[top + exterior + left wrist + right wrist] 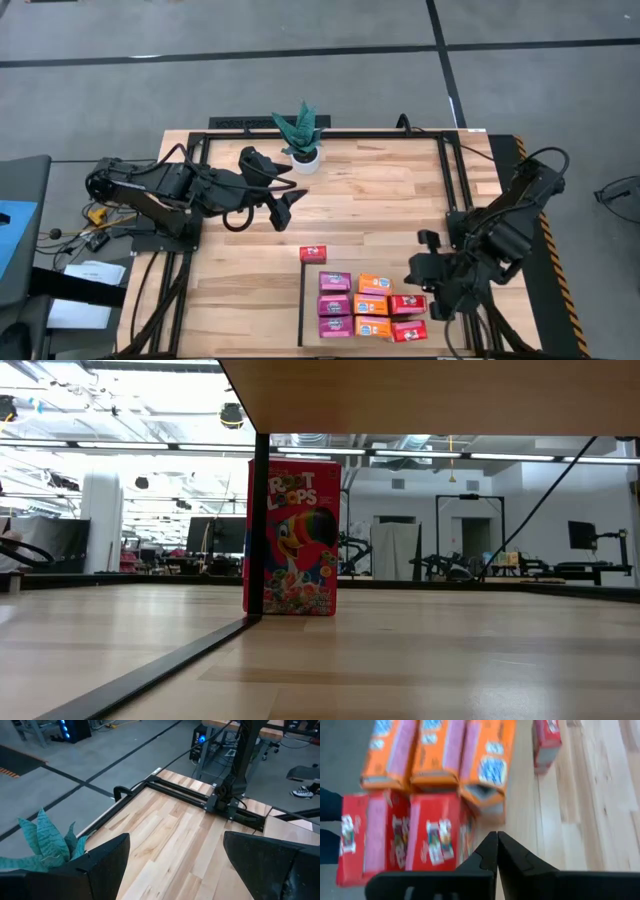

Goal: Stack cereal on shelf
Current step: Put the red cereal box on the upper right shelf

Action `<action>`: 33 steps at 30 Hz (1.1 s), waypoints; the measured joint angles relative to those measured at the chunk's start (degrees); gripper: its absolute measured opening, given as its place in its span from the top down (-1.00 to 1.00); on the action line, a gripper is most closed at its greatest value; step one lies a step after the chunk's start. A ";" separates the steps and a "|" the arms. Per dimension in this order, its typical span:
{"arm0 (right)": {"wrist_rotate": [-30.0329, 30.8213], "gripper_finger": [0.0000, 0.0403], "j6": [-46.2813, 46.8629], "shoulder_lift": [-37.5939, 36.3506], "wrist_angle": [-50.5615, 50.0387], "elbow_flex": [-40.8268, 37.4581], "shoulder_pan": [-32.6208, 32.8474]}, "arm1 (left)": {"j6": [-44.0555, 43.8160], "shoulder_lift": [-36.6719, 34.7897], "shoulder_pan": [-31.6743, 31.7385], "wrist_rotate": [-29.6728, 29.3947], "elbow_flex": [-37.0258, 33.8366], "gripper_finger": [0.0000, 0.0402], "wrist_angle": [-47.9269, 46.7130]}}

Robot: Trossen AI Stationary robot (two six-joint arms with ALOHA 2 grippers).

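Note:
The cereal lies in rows on the shelf [352, 260], near the table's front edge: three magenta boxes [334, 304], three orange boxes [372, 305] and two red boxes [407, 316]. A third red box [313, 254] stands upright by itself at the shelf's far left corner; it also shows in the low view [292, 538]. My right gripper [418, 270] is shut and empty. It hangs over bare wood beside the red boxes [410, 835] and the nearest orange box [487, 765]. My left gripper [287, 200] is open, held high near the plant.
A potted green plant [300, 135] stands at the table's far edge, close to my left gripper. A black strip [302, 305] borders the shelf's left side. Black frame rails [450, 170] run along the table's far and right sides. A wooden panel [430, 395] spans the top of the low view.

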 joint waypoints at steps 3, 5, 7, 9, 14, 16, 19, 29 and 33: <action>-1.64 0.87 -3.47 0.10 1.83 0.00 -1.66 | -0.07 0.00 0.00 -0.13 0.00 -0.56 0.02; -2.68 0.90 -4.03 0.08 1.98 0.00 -2.24 | -0.22 0.00 0.00 -0.13 0.00 -0.56 0.00; -2.94 0.93 -4.19 0.08 2.51 -0.40 -2.46 | -0.59 0.00 0.00 -0.14 0.00 -0.56 0.00; -3.01 0.94 -4.19 0.08 3.06 -1.14 -2.37 | -0.59 0.00 0.00 -0.13 0.00 -0.56 0.00; -3.59 0.85 -4.27 1.00 3.56 -1.31 -2.40 | -0.59 0.00 0.00 -0.13 0.00 -0.56 0.00; -3.84 0.83 -4.79 1.58 3.62 -1.31 -2.57 | -0.59 0.00 0.00 -0.13 0.00 -0.56 0.00; -4.54 0.83 -5.62 3.05 3.65 -1.31 -3.16 | -0.57 0.00 0.00 -0.13 0.00 -0.56 0.00; -4.60 0.91 -8.09 4.06 3.88 -1.33 -4.98 | -0.10 0.00 0.00 -0.13 0.00 -0.56 -0.02; -4.59 0.84 -9.23 4.06 4.88 -1.33 -5.32 | -0.09 0.00 -0.01 -0.13 0.00 -0.56 -0.02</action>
